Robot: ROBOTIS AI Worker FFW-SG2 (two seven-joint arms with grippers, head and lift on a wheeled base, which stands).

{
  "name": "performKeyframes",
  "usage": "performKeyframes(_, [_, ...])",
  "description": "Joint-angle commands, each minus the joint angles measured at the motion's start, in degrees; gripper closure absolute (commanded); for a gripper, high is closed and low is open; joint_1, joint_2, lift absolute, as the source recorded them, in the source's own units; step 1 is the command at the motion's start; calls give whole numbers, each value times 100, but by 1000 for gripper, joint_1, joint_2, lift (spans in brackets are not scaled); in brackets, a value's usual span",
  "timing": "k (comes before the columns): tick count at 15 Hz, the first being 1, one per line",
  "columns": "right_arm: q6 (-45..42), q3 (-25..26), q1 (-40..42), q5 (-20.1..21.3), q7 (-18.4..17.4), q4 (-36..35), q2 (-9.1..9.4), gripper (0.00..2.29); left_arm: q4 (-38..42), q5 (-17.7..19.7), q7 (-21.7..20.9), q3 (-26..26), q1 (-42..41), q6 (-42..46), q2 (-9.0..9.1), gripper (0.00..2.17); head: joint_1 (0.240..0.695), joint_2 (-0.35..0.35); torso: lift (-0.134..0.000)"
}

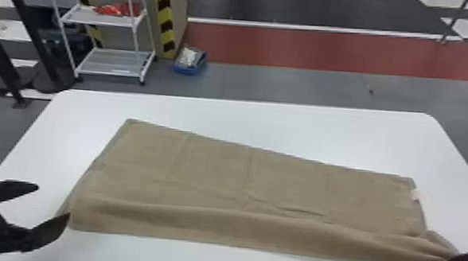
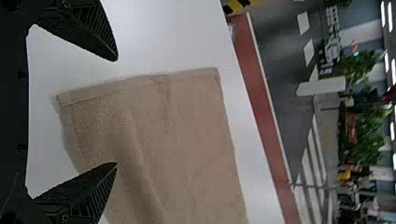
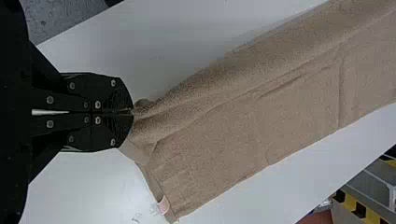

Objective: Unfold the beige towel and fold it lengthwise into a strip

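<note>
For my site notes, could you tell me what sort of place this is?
Probably a workshop or lab hall: striped posts, a wheeled white rack and a red floor band.

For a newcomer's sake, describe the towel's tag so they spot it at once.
On the white table lies the beige towel. Go to its right end in the head view, beyond the right pincer. The tag is the small pale pink patch on that edge, against plain beige cloth.
</note>
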State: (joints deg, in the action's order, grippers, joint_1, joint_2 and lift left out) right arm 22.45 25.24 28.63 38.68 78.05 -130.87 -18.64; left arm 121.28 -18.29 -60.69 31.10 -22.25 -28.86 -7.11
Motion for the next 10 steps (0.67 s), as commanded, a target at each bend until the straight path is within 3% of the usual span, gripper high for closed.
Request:
performKeyframes(1, [1,-20,2,-1,28,0,-17,1447,-342,-843,-698,-51,195,552,-431,80,695,29,-126])
performKeyframes(4, [1,-11,11,8,28,0,-8,1447,-562,-1941,-795,-315,-34,2292,-765,259,695,43,-126])
performKeyframes(7, [107,-72,11,43,28,-9,36,1447,-623,-2126,-830,-561,-95,2784,-932,360,695,46,-126])
performKeyframes(10, [177,-64,37,78,28,-141,53,1447,-764,-2680,-663,-913,-42,2802,-1046,360,695,21,-126])
